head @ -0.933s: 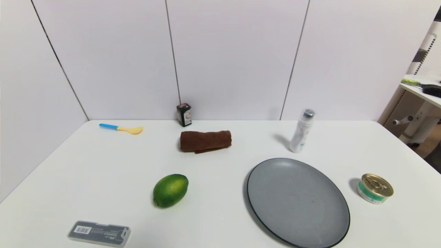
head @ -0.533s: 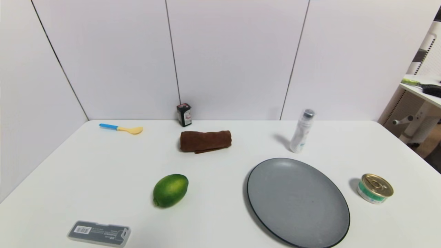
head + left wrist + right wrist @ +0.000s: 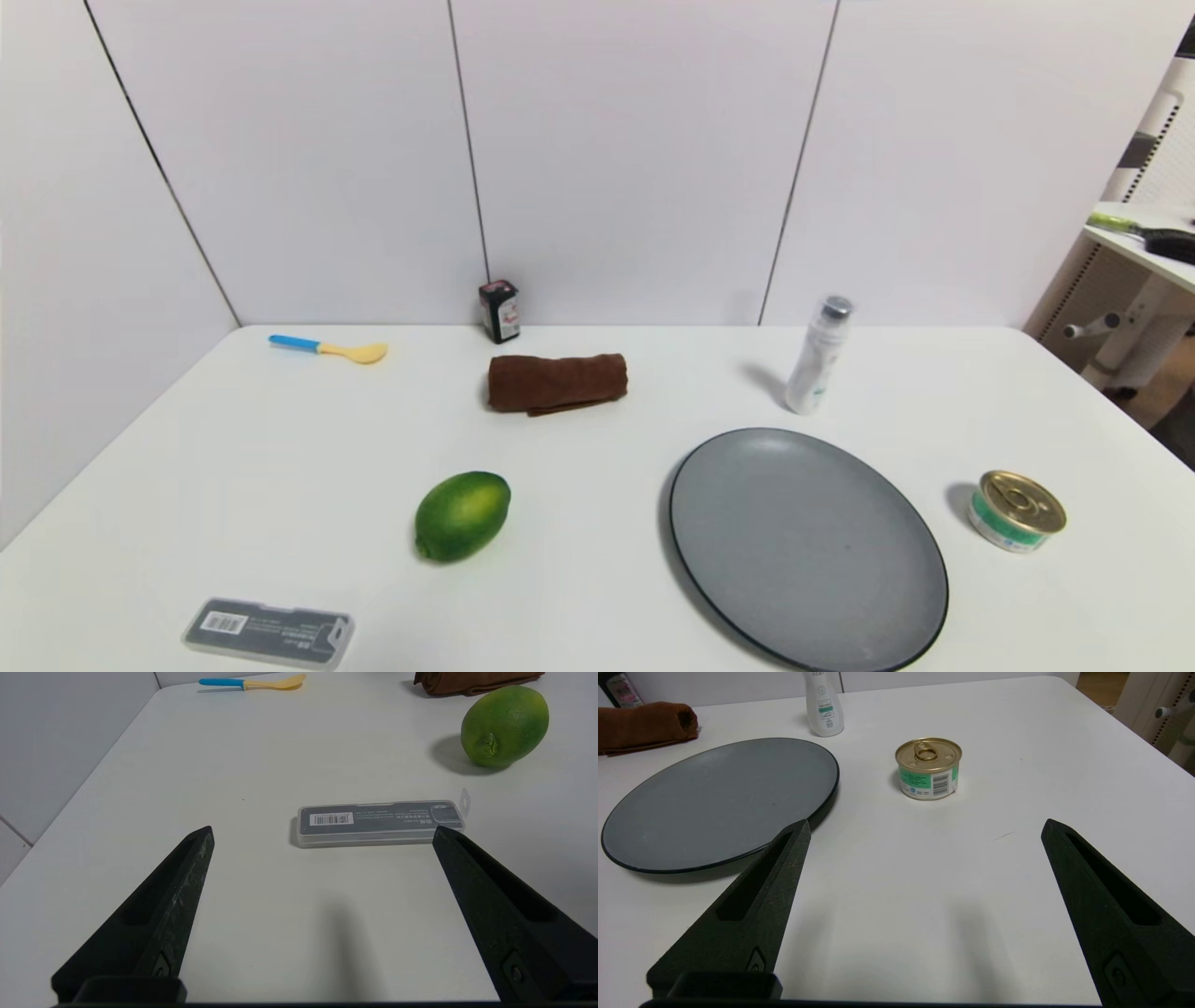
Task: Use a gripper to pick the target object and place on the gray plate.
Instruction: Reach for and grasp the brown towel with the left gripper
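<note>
Rolled dark-brown terry cloth towel point(image 3: 556, 382) lying on the white table point(image 3: 280, 467) toward the far edge, just in front of a small black-and-red box point(image 3: 499, 311) against the wall; untouched. Large round matte-gray plate with thin dark rim point(image 3: 808, 546) set on the near right side, bare, well apart from the towel. Green lime point(image 3: 462, 515) between towel and near edge, left of the plate. Gray flat plastic case with barcode label point(image 3: 267, 633) at the near left. Yellow spoon with blue handle point(image 3: 329, 348) at the far left. White upright bottle with silver cap point(image 3: 817, 357) just behind the plate. Small gold-lidded tin with green label point(image 3: 1017, 511) right of the plate.

Left hand point(image 3: 322, 833) released, black pointed fingers spread wide, low over the near left of the table with the plastic case point(image 3: 380, 822) just ahead and the lime point(image 3: 504, 725) beyond. Right hand point(image 3: 924, 828) likewise released, fingers wide apart, low over the near right of the table; plate point(image 3: 714, 807) beside one finger, tin point(image 3: 928, 768) ahead. Neither hand within the head view.
</note>
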You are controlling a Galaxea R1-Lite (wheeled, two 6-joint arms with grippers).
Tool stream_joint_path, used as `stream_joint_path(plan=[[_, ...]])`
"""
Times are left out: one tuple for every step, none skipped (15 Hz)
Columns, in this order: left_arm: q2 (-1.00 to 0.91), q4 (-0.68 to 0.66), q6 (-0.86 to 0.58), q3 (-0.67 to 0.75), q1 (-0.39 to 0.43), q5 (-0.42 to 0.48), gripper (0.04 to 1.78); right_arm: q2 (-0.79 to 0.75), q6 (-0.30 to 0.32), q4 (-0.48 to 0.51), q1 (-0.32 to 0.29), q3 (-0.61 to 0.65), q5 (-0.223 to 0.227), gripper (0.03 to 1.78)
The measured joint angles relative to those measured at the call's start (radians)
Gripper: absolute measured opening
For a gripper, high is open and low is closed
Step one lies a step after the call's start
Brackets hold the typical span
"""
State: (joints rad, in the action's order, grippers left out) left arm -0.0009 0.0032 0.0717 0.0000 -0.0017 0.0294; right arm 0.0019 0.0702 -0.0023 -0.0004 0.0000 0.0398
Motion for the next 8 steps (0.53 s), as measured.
stream_joint_path(plan=[[0.000,0.000,-0.011,0.000,0.000,-0.003,1.69,0.000,0.000,0.000,0.000,0.000,0.000,1.71],[0.000,0.000,-0.021,0.000,0.000,-0.005,1.69,0.000,0.000,0.000,0.000,0.000,0.000,1.71],[0.000,-0.001,-0.030,0.000,0.000,-0.006,1.69,0.000,0.000,0.000,0.000,0.000,0.000,1.71],[0.000,-0.002,-0.045,0.000,0.000,-0.011,1.69,0.000,0.000,0.000,0.000,0.000,0.000,1.71],[0.000,-0.003,-0.064,0.000,0.000,-0.025,1.69,0.000,0.000,0.000,0.000,0.000,0.000,1.71],[0.001,-0.003,-0.072,0.000,0.000,-0.029,1.69,0.000,0.000,0.000,0.000,0.000,0.000,1.71],[0.001,-0.001,-0.072,0.000,0.000,-0.029,1.69,0.000,0.000,0.000,0.000,0.000,0.000,1.71],[0.001,0.000,-0.070,-0.004,0.000,-0.032,1.69,0.000,0.000,0.000,0.000,0.000,0.000,1.71]])
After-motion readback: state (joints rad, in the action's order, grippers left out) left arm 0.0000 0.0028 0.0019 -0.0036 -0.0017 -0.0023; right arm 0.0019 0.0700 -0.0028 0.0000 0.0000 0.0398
